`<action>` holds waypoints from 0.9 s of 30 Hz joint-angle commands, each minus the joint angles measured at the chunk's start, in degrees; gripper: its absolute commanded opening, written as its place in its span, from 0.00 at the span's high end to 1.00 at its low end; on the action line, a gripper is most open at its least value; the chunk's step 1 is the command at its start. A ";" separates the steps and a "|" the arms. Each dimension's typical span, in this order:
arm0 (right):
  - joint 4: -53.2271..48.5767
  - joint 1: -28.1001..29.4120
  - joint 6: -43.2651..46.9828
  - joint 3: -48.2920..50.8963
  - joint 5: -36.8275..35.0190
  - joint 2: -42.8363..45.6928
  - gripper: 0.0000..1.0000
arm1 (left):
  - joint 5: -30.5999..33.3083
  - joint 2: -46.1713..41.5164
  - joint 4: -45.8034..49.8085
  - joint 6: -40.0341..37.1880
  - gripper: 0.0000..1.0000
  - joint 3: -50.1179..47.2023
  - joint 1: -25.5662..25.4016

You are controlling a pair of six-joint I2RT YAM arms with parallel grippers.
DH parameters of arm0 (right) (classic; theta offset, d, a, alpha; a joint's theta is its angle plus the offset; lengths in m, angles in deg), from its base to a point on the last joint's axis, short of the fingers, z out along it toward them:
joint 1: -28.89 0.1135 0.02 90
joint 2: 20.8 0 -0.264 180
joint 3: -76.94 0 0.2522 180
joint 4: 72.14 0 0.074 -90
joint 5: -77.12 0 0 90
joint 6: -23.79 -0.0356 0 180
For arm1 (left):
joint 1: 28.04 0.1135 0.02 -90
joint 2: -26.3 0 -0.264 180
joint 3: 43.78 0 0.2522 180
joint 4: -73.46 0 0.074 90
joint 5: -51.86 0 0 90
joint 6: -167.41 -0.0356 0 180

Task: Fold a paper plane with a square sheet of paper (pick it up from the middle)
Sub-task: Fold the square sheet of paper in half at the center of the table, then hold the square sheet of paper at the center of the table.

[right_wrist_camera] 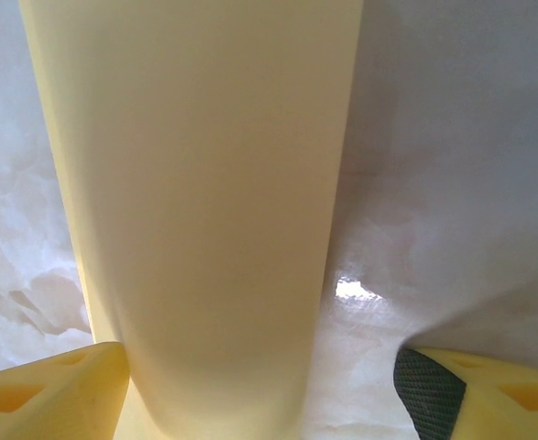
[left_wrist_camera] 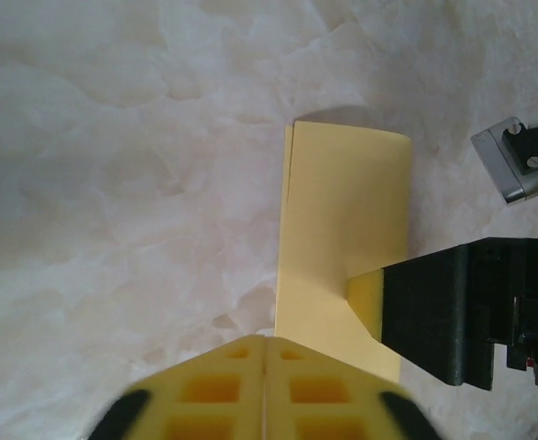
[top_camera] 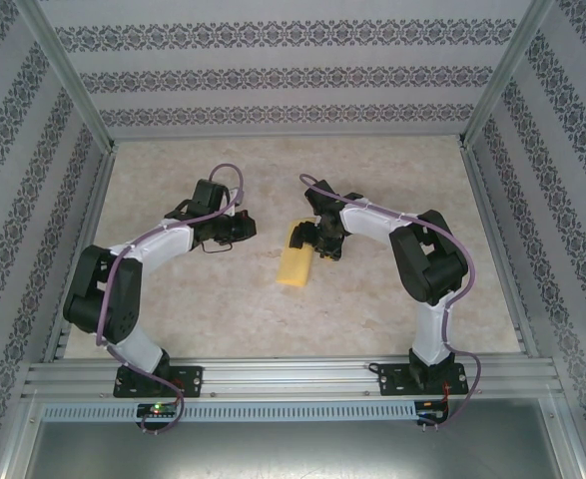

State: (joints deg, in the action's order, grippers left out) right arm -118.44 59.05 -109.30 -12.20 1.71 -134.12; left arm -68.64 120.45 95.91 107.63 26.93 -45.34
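I have the folded yellow sheet [top_camera: 294, 265] lying on the marbled tabletop [top_camera: 173, 319], doubled over into a narrow strip with its layers slightly offset along one long edge. My left gripper [left_wrist_camera: 265, 367] is clenched, yellow pads pressed together with nothing between them, close beside the sheet's left side. My right gripper [right_wrist_camera: 259, 371] sits over one end of the sheet with its jaws spread wide. One pad [left_wrist_camera: 365, 298] lies against the sheet's left edge and the other finger [right_wrist_camera: 475, 394] stands well clear of it, so nothing is grasped.
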 commanded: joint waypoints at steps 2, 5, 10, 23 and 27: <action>-1.08 0.46 1.02 2.27 -3.05 -5.86 0.18 | -6.16 4.29 -5.46 3.51 1.00 2.45 -1.78; -1.32 0.52 1.17 2.25 -3.23 -5.90 0.19 | -8.53 7.89 -6.70 4.67 1.00 4.80 -3.76; -0.96 0.57 0.96 2.59 -3.08 -6.21 0.19 | -10.30 14.34 -7.40 7.30 1.00 8.22 -6.19; 1.82 0.53 -0.01 3.45 -0.57 -5.45 0.19 | -8.83 19.92 -4.48 8.05 1.00 9.99 -7.73; 2.30 0.57 -0.24 3.57 0.08 -5.42 0.19 | -8.76 20.84 -4.01 7.75 1.00 10.38 -8.08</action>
State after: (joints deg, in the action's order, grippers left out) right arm -118.39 59.07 -109.50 -12.29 1.92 -134.23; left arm -77.97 140.34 90.29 115.23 35.91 -52.44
